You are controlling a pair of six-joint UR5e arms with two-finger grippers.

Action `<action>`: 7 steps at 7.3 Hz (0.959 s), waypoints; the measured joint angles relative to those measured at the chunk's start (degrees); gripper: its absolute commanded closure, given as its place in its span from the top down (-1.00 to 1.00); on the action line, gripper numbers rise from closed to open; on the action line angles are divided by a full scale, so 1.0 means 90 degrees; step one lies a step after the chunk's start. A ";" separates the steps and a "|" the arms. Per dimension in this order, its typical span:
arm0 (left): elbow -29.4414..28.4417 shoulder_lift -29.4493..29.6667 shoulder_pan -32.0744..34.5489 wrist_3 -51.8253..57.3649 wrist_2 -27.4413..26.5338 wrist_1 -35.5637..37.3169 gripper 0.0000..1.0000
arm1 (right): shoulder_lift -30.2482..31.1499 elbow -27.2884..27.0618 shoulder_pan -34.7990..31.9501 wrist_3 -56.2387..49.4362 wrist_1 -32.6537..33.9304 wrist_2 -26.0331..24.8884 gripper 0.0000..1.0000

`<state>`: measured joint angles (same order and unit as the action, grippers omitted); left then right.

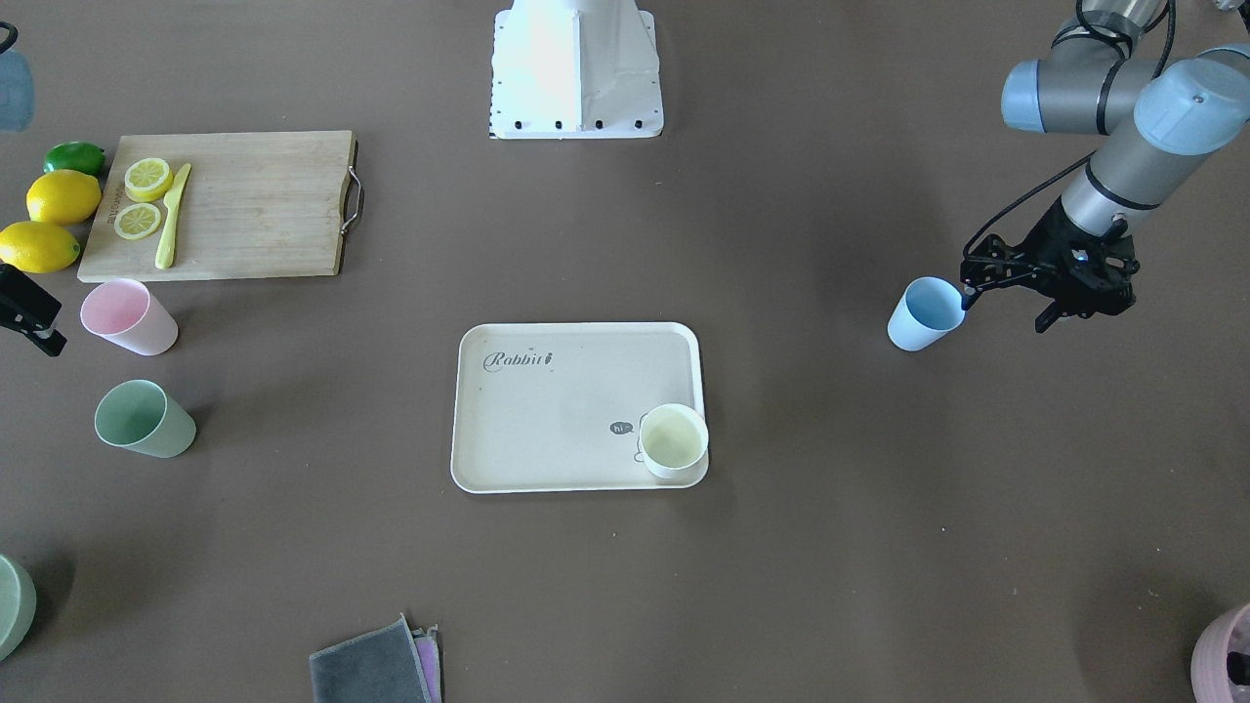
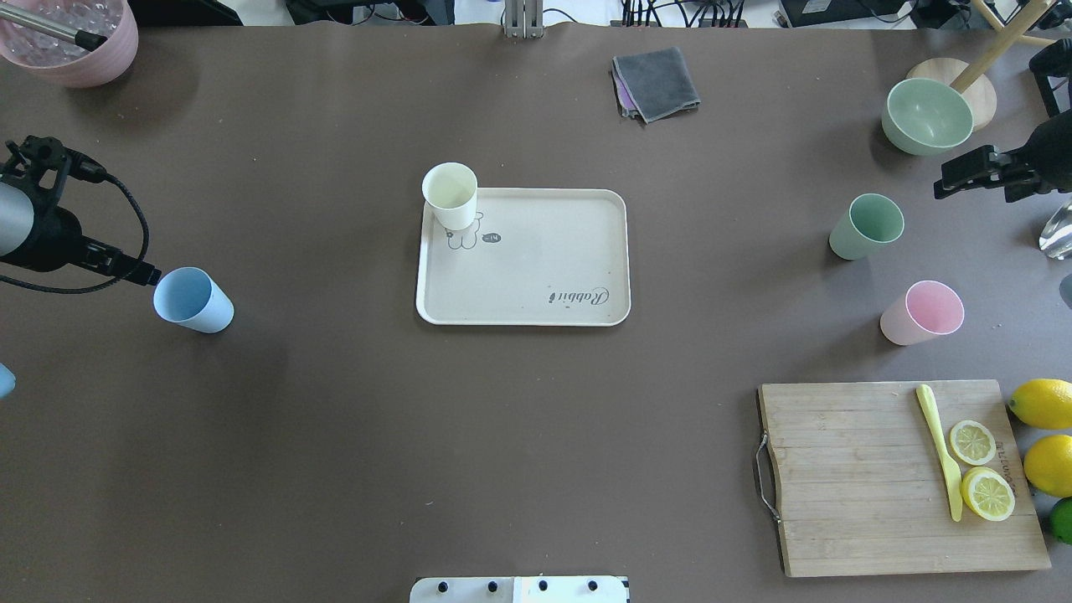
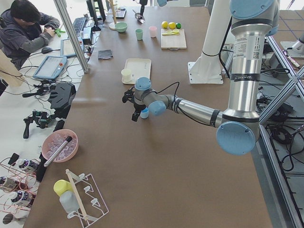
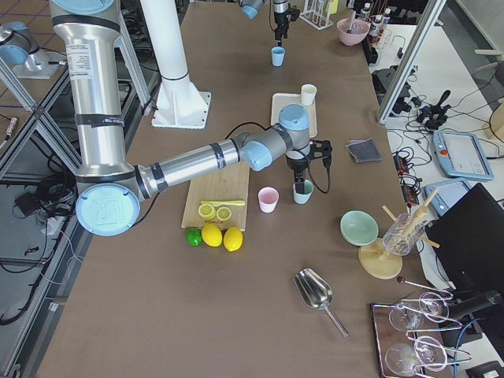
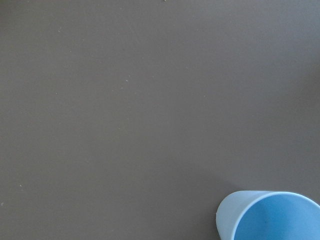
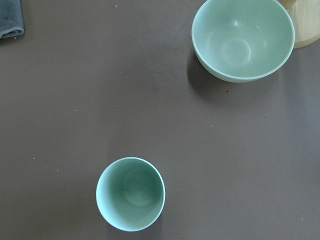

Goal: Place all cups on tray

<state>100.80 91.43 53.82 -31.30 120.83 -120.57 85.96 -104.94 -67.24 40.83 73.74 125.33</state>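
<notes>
Cream-yellow cup [image 1: 674, 441] upright on the tray [image 1: 547, 430], in the corner by the rabbit drawing.

Blue cup [image 1: 924, 312] on the desk [image 1: 781, 244], well apart from the tray on the robot's left. Left jaws just beside its rim — spread apart, nothing between them.

Pink cup [image 1: 127, 317] and green cup [image 1: 144, 420] stand on the desk near the cutting board [image 1: 254, 205], off the tray. Right jaws hang near the green cup, only partly in frame — spread wide apart. Green bowl [image 6: 243, 40] nearby.
</notes>
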 measured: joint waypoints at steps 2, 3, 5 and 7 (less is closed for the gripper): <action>-0.0067 0.0029 -0.0083 -0.0006 0.0012 -0.0030 0.38 | 0.0000 0.0005 0.0000 0.0003 0.0000 -0.0007 1.00; -0.0128 0.0044 -0.0147 -0.0002 -0.0001 -0.0036 -0.29 | 0.0000 0.0008 0.0000 0.0004 0.0000 -0.0009 1.00; -0.0157 0.0061 -0.0281 -0.0001 -0.0011 -0.0040 -1.00 | 0.0000 0.0015 0.0000 0.0004 0.0000 -0.0010 1.00; -0.0067 0.0171 -0.0344 -0.0129 0.0027 -0.0047 -1.00 | 0.0000 0.0019 0.0000 0.0000 0.0000 -0.0010 1.00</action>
<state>100.21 92.97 50.72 -32.46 121.08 -120.99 85.96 -104.77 -67.24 40.83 73.74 125.24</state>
